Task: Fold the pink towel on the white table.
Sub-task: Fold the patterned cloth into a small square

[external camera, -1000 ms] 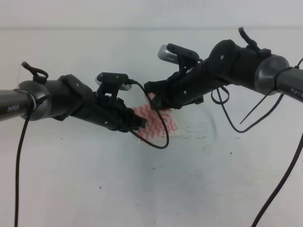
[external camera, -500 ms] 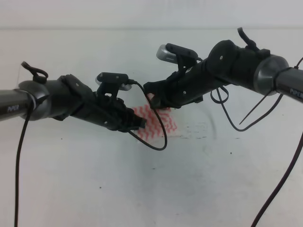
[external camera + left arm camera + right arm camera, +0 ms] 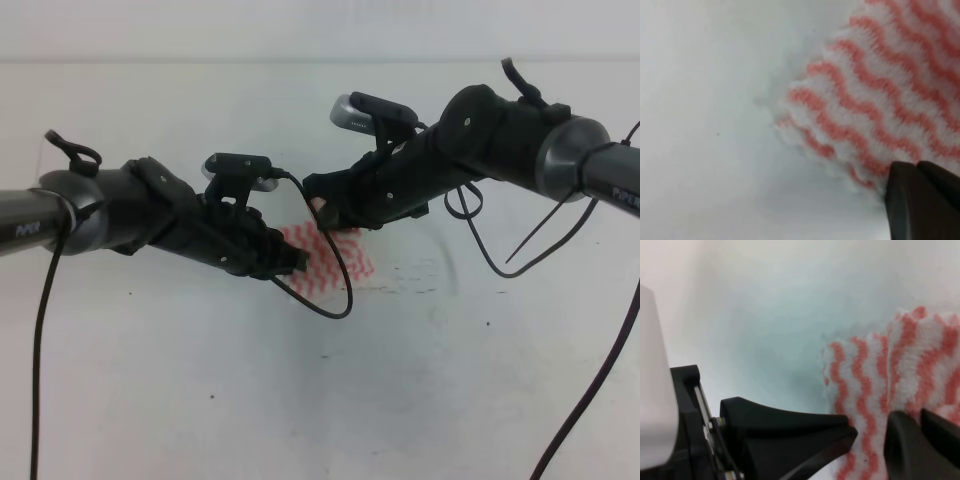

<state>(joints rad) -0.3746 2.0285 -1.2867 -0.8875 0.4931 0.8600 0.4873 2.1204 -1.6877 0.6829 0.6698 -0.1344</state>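
The pink towel [image 3: 335,262] lies bunched at the middle of the white table [image 3: 200,400], partly hidden behind both arms. My left gripper [image 3: 298,262] comes in from the left and is shut on the towel's near-left edge; the left wrist view shows its dark fingertips [image 3: 920,200] pressed together over the striped cloth [image 3: 880,95]. My right gripper [image 3: 320,208] reaches in from the right and is shut on the middle of the towel's far edge. In the right wrist view its closed fingertips [image 3: 925,445] sit on the cloth [image 3: 875,380], which looks slightly raised there.
A black cable [image 3: 345,290] loops from the left wrist camera across the towel. More cables [image 3: 480,240] hang under the right arm. The two grippers are very close; part of the left arm [image 3: 790,435] shows in the right wrist view.
The right arm has edged a little to the left. The left arm and the towel look unchanged.
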